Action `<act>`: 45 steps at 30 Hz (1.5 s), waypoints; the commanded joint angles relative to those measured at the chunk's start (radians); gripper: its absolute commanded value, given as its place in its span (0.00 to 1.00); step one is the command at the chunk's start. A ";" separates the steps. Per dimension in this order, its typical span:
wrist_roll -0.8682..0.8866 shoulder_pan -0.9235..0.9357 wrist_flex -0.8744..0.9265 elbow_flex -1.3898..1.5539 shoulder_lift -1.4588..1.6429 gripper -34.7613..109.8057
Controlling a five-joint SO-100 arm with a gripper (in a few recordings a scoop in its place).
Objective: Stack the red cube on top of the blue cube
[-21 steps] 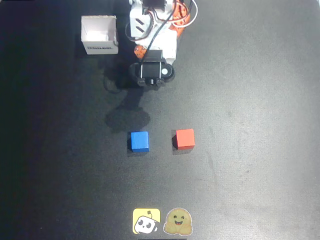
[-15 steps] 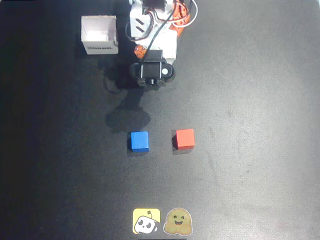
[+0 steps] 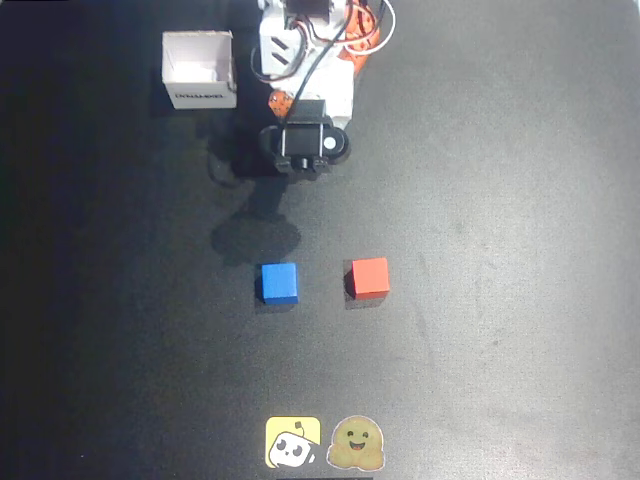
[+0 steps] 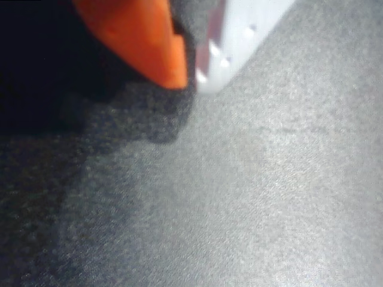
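In the overhead view the blue cube (image 3: pixel 279 282) and the red cube (image 3: pixel 370 277) rest on the black mat side by side, blue on the left, a cube's width apart. The arm is folded at the top centre, and its gripper (image 3: pixel 302 160) hangs well above both cubes in the picture, mostly hidden under the black wrist block. The wrist view looks down at bare mat, with the gripper (image 4: pixel 192 81) shut: its orange finger (image 4: pixel 140 36) and white finger (image 4: pixel 239 36) meet at their tips with nothing between them.
A small open white box (image 3: pixel 199 92) stands at the top left beside the arm's base (image 3: pixel 300 40). Two stickers, one yellow (image 3: pixel 292 442) and one a smiling face (image 3: pixel 357 444), lie at the bottom edge.
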 commanded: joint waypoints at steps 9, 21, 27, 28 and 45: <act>-0.003 -0.003 0.017 -0.060 0.003 0.24; -0.002 -0.025 0.063 -0.173 -0.040 0.24; -0.008 -0.060 0.043 -0.440 -0.393 0.24; -0.009 -0.069 0.048 -0.502 -0.465 0.24; -0.043 -0.210 -0.133 -1.040 -1.276 0.24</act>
